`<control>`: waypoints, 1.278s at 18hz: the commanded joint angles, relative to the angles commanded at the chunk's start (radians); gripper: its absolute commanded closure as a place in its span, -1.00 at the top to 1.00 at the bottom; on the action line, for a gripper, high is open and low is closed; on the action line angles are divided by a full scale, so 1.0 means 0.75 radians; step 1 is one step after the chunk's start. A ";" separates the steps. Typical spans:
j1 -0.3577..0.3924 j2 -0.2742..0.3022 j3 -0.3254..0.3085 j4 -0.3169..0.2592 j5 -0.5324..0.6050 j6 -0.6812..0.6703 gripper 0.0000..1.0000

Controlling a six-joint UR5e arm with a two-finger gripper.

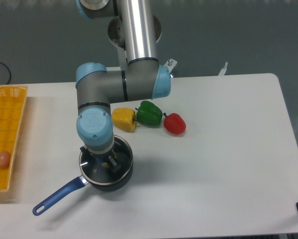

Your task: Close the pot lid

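The black pot (120, 175) sits on the white table, front left of centre, with its long blue handle (59, 195) pointing to the front left. The glass lid (85, 168) lies level over the pot's mouth; its thin metal rim shows along the left side. Its knob is mostly hidden under my wrist. My gripper (106, 165) points straight down into the middle of the lid. Two dark fingers show over the glass. The wrist hides the rest, so I cannot tell whether the jaws hold the knob.
A yellow pepper (124, 119), a green pepper (149, 113) and a red pepper (175, 124) lie in a row just behind the pot. A yellow basket (9, 107) with an egg (3, 159) stands at the left edge.
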 joint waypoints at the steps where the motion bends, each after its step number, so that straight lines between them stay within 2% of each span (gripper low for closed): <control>1: 0.000 0.000 0.000 0.000 -0.002 0.002 0.26; 7: 0.000 0.000 0.000 0.002 -0.002 0.002 0.30; 11: 0.000 0.000 -0.002 0.002 -0.002 0.002 0.43; 17: 0.002 0.000 -0.002 0.002 -0.002 0.002 0.44; 19: 0.002 0.002 -0.002 0.002 -0.002 0.004 0.67; 20: 0.002 0.004 -0.002 0.002 0.000 0.004 0.96; 23: 0.006 0.020 -0.008 0.053 -0.002 -0.006 1.00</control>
